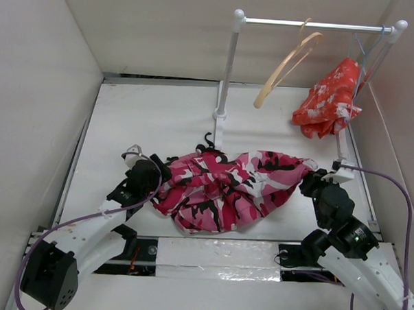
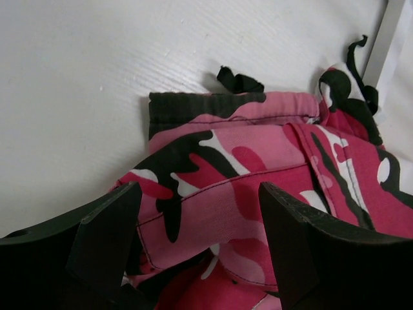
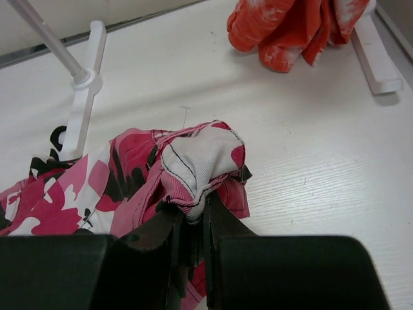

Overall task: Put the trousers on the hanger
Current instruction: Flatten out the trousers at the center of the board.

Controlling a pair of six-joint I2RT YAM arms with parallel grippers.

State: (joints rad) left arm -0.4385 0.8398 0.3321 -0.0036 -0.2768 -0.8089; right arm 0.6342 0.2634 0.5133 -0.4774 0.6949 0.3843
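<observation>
The camouflage trousers [image 1: 226, 187] lie crumpled on the table between both arms. My left gripper [image 1: 150, 174] stands open over their left end, its fingers [image 2: 106, 226] straddling a pink fold of the trousers [image 2: 258, 187] without closing on it. My right gripper [image 1: 311, 179] is shut on the trousers' right end, pinching a bunched white and pink corner [image 3: 197, 168] between its fingers [image 3: 222, 219]. The tan wooden hanger [image 1: 286, 62] hangs from the rail [image 1: 316, 24] at the back, well away from both grippers.
An orange-red floral cloth [image 1: 330, 98] hangs at the rail's right end, also seen as the orange-red cloth [image 3: 290, 26]. The rack's white post [image 1: 226, 73] and its foot [image 3: 84, 116] stand just behind the trousers. Walls close the table's left, right and back.
</observation>
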